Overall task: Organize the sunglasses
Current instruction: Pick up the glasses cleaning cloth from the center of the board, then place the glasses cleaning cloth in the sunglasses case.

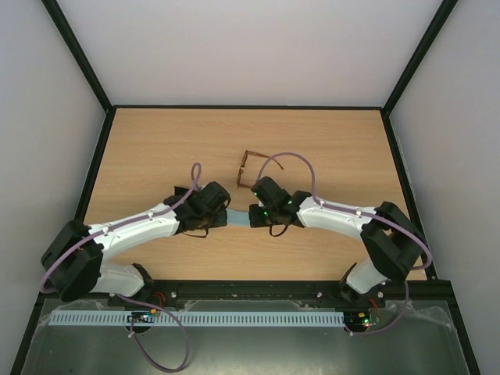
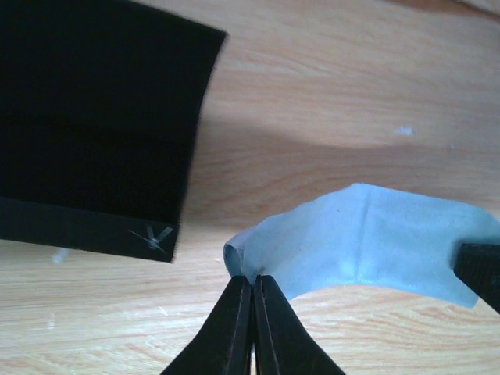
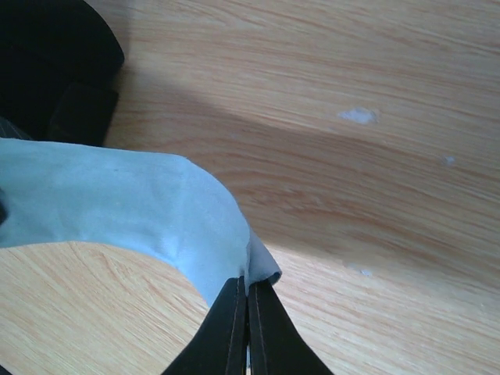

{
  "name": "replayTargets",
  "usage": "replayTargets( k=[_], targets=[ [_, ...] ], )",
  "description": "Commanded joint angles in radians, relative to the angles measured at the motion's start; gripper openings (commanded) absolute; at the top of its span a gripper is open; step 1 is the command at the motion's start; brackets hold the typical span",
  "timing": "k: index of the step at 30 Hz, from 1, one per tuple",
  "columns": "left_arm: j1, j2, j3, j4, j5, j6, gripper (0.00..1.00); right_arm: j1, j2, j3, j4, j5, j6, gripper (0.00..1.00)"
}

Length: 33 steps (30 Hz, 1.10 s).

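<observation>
L gripper [image 1: 226, 214] is fully closed, tips pinching one end of the light blue cloth [image 1: 237, 217]. Left wrist cam shows both black fingers [image 2: 230, 328] pressed together w/ the cloth [image 2: 367, 242] edge caught at the tips.

R gripper [image 1: 251, 216] is also fully closed, pinching the opposite end of the cloth. In right wrist cam its fingers [image 3: 269, 336] meet w/ a cloth [image 3: 117, 203] corner nipped btwn them.

Cloth spans btwn the two grippers, bowed in the middle, and looks raised off the wooden table [image 1: 156, 148], w/ a shadow beneath it.

Task item, the sunglasses [image 1: 241, 166], lies on the table beyond the cloth, on the side away from the arm bases and near the cloth's R-held end. Neither gripper touches it. Thin brown frame visible; lens detail too small to tell.

Black oblong case [image 2: 94, 117] lies flat on the table near the cloth's L-held end, not touching the cloth. Seen in left wrist cam only; can't pick it out in top cam.
</observation>
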Motion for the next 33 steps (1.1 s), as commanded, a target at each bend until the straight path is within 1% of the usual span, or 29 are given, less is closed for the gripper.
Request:
replayTargets(
  k=[1, 8, 15, 26, 33],
  targets=[
    [0.061, -0.050, 0.023, -0.068, -0.023, 0.049, 0.02, 0.005, 0.054, 0.087, -0.048, -0.006, -0.025, 0.01],
    [0.165, -0.096, 0.021, -0.096, -0.021, 0.104, 0.02, 0.005, 0.158, 0.241, -0.081, -0.017, -0.040, 0.01],
    [0.257, -0.104, 0.025, -0.102, -0.014, 0.156, 0.02, 0.005, 0.265, 0.358, -0.087, -0.050, -0.040, 0.01],
    [0.359, -0.085, 0.025, -0.084, -0.021, 0.206, 0.02, 0.005, 0.414, 0.551, -0.106, -0.077, -0.039, 0.01],
    [0.417, -0.069, 0.007, -0.057, -0.017, 0.228, 0.02, 0.005, 0.489, 0.633, -0.110, -0.101, -0.039, 0.01]
  ],
)
